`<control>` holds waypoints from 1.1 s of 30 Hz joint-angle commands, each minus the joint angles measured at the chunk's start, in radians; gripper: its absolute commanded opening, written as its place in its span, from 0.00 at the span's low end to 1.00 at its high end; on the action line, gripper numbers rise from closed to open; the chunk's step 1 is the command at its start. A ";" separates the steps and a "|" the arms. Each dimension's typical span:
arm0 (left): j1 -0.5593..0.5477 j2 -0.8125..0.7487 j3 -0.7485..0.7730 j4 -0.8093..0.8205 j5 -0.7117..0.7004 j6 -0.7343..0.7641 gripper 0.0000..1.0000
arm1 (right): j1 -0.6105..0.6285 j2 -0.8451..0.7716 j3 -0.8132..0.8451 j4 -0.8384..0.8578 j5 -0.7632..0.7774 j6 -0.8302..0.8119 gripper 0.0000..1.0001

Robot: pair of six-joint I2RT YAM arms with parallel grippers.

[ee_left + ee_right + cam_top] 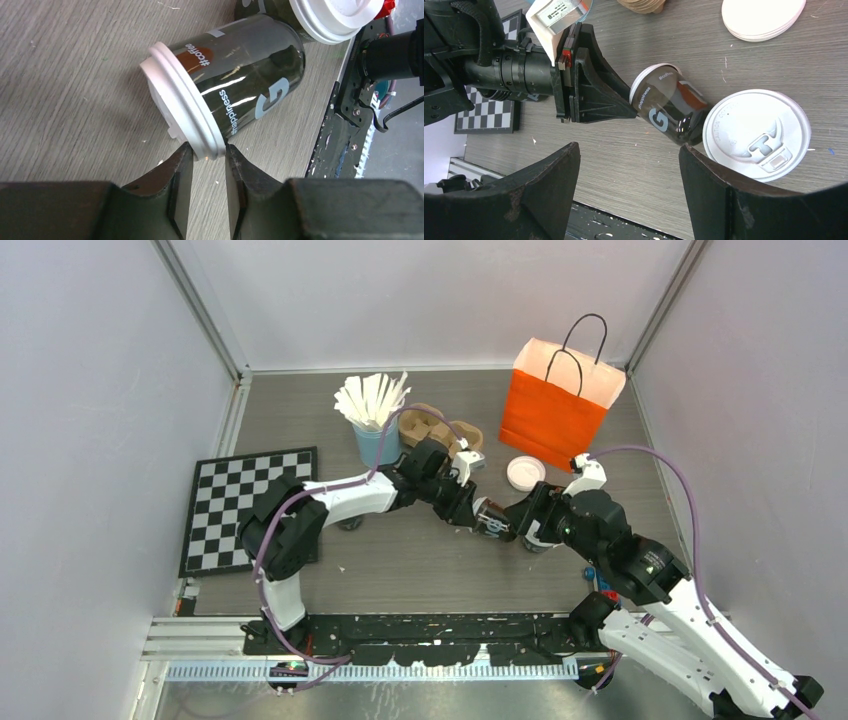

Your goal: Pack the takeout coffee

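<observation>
One takeout coffee (240, 85), a dark cup with a white lid (182, 100), lies on its side on the table, seen also from above (492, 520). My left gripper (207, 150) is closed on the rim of its lid, one fingertip on each side. A second takeout coffee (756, 132) stands upright against the lying cup's base, its white lid facing up. My right gripper (628, 150) hangs open just beside the upright cup, nothing between its fingers. The orange bag (555, 415) stands open at the back right.
A stack of spare white lids (525, 473) lies in front of the bag. A light-blue cup of white sticks (375, 440) and a cardboard cup carrier (440, 427) sit at the back centre. A chessboard (250, 505) lies at the left.
</observation>
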 commanded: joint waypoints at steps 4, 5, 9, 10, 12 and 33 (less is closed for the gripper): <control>-0.030 -0.114 -0.034 0.045 -0.092 0.040 0.21 | 0.000 0.000 0.000 0.048 0.004 -0.020 0.77; -0.032 -0.127 -0.040 0.042 -0.113 0.041 0.20 | -0.001 0.000 -0.002 0.050 0.002 -0.020 0.76; -0.047 -0.190 -0.056 0.004 -0.217 0.048 0.17 | -0.001 -0.005 -0.010 0.053 0.006 -0.020 0.77; -0.055 -0.212 -0.063 -0.016 -0.259 0.060 0.17 | -0.001 -0.007 -0.012 0.053 0.011 -0.020 0.77; -0.081 -0.256 -0.072 -0.046 -0.366 0.106 0.18 | -0.001 -0.009 -0.019 0.053 0.026 -0.009 0.76; -0.472 -0.097 0.151 -0.358 -1.511 0.832 0.23 | -0.001 -0.382 0.078 -0.061 0.344 0.139 0.77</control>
